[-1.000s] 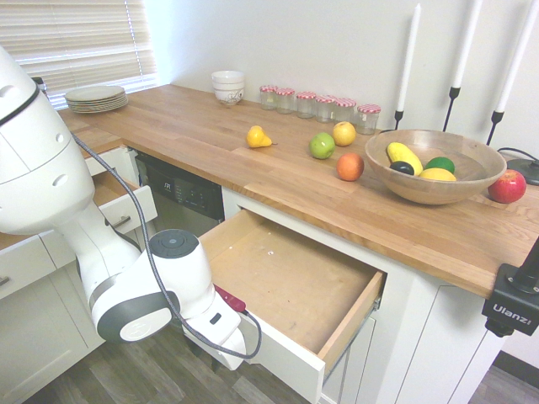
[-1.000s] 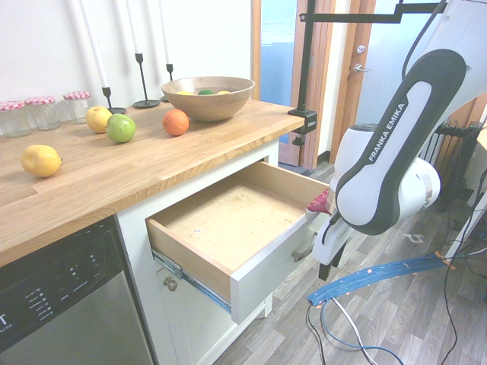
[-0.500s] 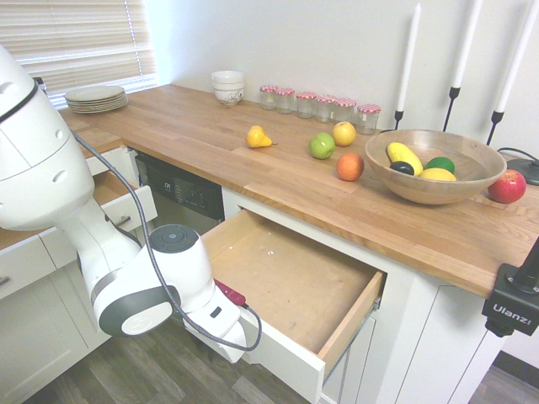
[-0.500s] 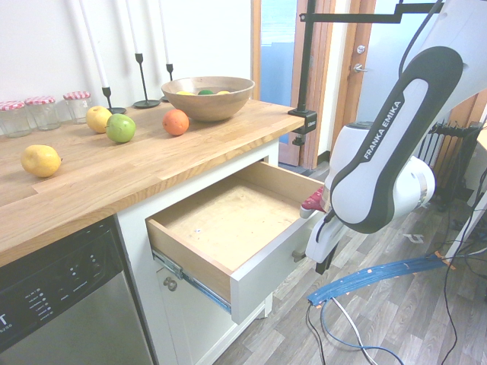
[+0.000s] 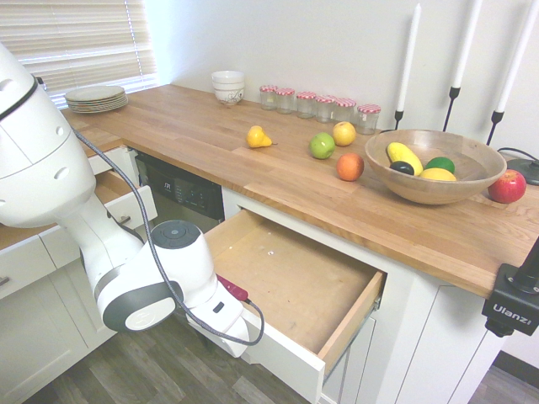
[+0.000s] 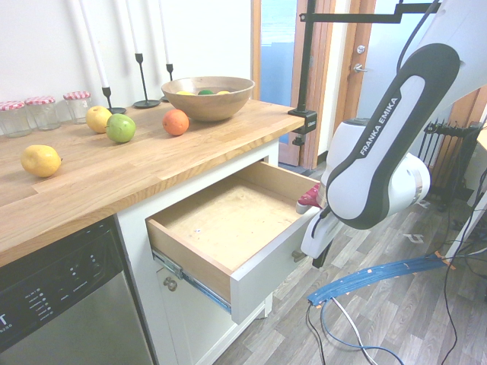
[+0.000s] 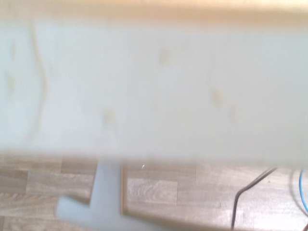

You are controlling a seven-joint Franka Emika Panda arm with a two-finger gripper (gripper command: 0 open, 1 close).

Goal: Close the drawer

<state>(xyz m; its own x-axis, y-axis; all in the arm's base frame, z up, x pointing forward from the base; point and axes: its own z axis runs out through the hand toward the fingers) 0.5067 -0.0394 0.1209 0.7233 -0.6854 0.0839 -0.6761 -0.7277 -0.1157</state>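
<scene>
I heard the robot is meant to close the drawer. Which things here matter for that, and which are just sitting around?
For the job:
- open drawer
- drawer handle
- robot's gripper

Just lying about:
- wooden bowl with fruit
- orange
- green apple
- glass jars
- stacked plates
- candles

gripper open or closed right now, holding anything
Gripper: closed, nothing seen held between the jaws; whether it touches the front of the open drawer can't be told.
</scene>
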